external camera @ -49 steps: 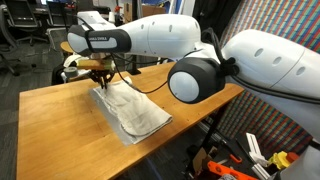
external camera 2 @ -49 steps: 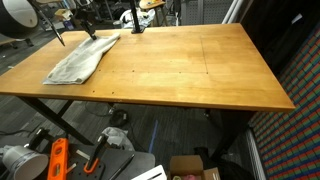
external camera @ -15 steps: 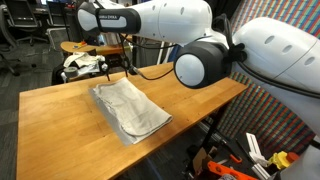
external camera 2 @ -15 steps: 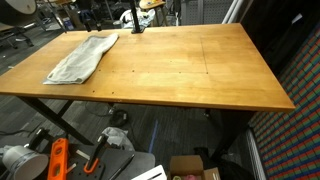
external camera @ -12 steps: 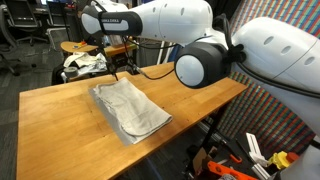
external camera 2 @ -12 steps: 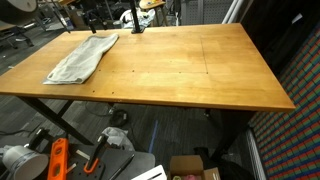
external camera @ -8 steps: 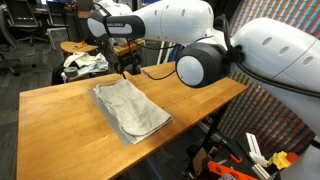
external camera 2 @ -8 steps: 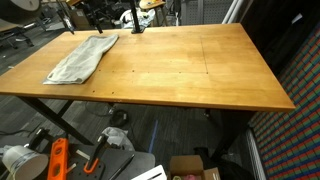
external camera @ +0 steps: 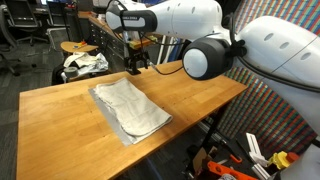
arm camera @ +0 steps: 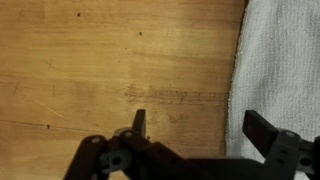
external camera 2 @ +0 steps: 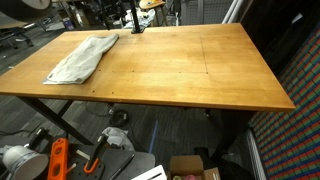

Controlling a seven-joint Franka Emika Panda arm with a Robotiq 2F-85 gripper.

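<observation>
Near a corner of the wooden table [external camera: 195, 95], the grey towel [external camera: 130, 108] lies crumpled but flat, and the gripper [external camera: 133, 64] hangs above the table's edge by the towel's end, jaws spread wide, gripping nothing.

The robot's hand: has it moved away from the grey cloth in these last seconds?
Yes. In an exterior view the hand has risen from the far end of the grey cloth and shifted rightwards over the table, open and empty.
</observation>
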